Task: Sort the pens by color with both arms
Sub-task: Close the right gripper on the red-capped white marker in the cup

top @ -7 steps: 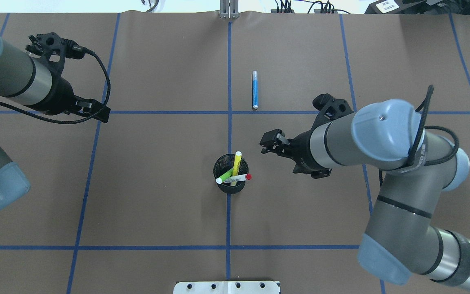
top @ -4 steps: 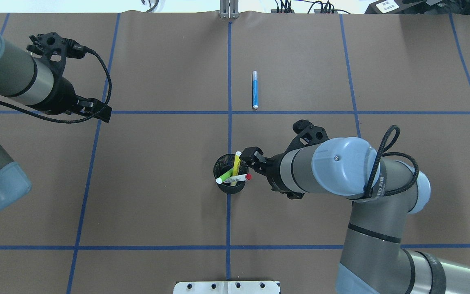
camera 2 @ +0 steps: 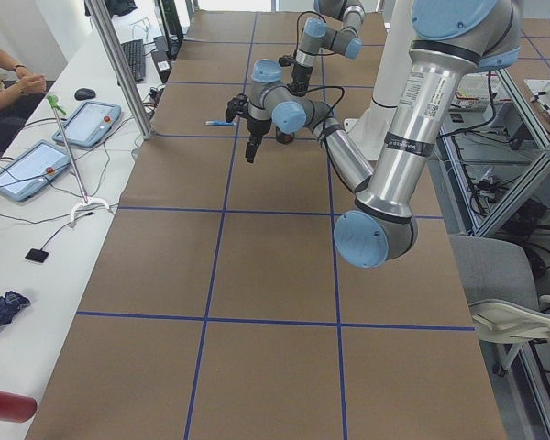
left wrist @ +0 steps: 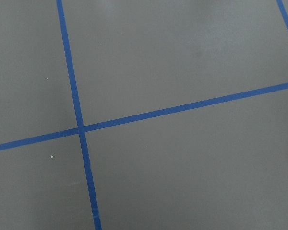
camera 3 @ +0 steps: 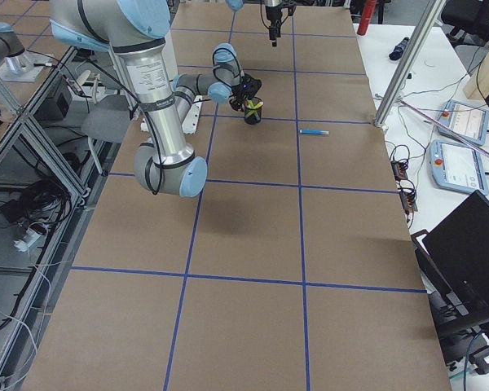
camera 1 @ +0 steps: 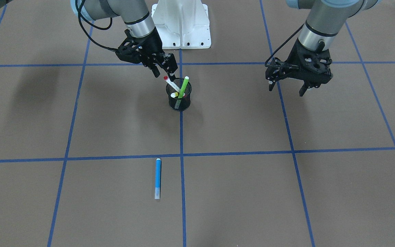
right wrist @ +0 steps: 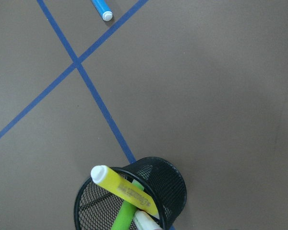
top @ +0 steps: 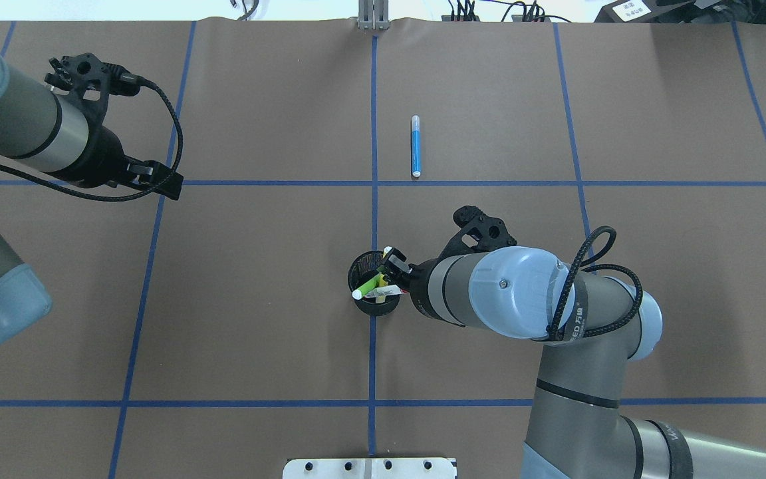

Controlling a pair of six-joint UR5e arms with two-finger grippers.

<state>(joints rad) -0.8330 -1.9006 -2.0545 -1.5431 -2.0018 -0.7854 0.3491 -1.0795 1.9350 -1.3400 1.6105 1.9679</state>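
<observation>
**Front-facing.** The right end effector sits low over the black mesh cup. Its fingers are spread, one on either side of the cap of the white pen with red cap, and nothing is pinched yet. The lime green pen and yellow pen lean in the same cup. The blue pen lies flat on the tabletop, well apart from the cup. The left end effector hangs spread and empty over bare tabletop.

**Handling, judged.** The pens look light, stiff and smooth, so they are apt to slip or roll. The cup looks light too and may tip. The best hold is probably the exposed barrel just under the cap, drawing the pen out along its lean.

**Overhead.** A second ago the right end effector stood well to the right of the cup. It has since closed in over the rim and now hides part of the yellow pen. The left arm, blue pen and cup are unchanged.

**Side views.** Everything is too small to add detail.

**Left wrist.** Only tape lines on the tabletop show.

**Right wrist.** This view looks down into the cup with the yellow pen uppermost. The fingers are out of frame.
</observation>
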